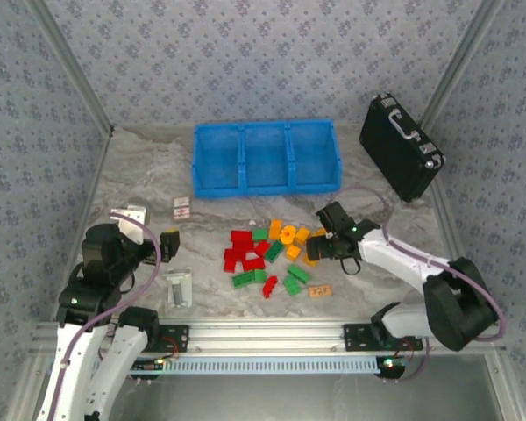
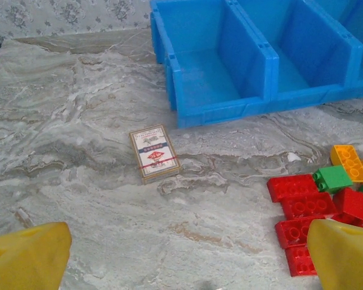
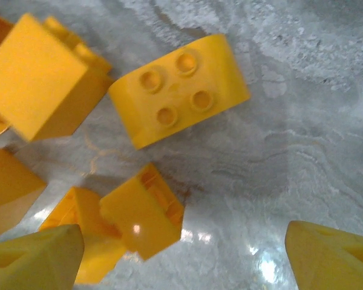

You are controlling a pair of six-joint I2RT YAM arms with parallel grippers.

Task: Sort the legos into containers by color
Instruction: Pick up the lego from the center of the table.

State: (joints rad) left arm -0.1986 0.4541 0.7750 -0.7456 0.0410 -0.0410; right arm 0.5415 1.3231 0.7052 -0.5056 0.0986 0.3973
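Left gripper (image 1: 169, 243) sits wide open high over the near-left counter (image 1: 140, 175), off the pile; judged idle, leaving the other arm room. Right gripper (image 3: 181, 260), jaws spread and gripping nothing, hangs close over the orange-yellow bricks (image 3: 180, 89) at the pile's right edge, probably lining up a pick. Legos (image 1: 267, 254) lie loose mid-counter, colours mixed. Beyond them, the blue tray (image 1: 265, 186) has all three compartments empty, so sorting has not begun.

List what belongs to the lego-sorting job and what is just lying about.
Job: red, green and yellow legos; blue three-compartment tray.
Lying about: black case; small card box; grey-white bracket; pale-orange tag.
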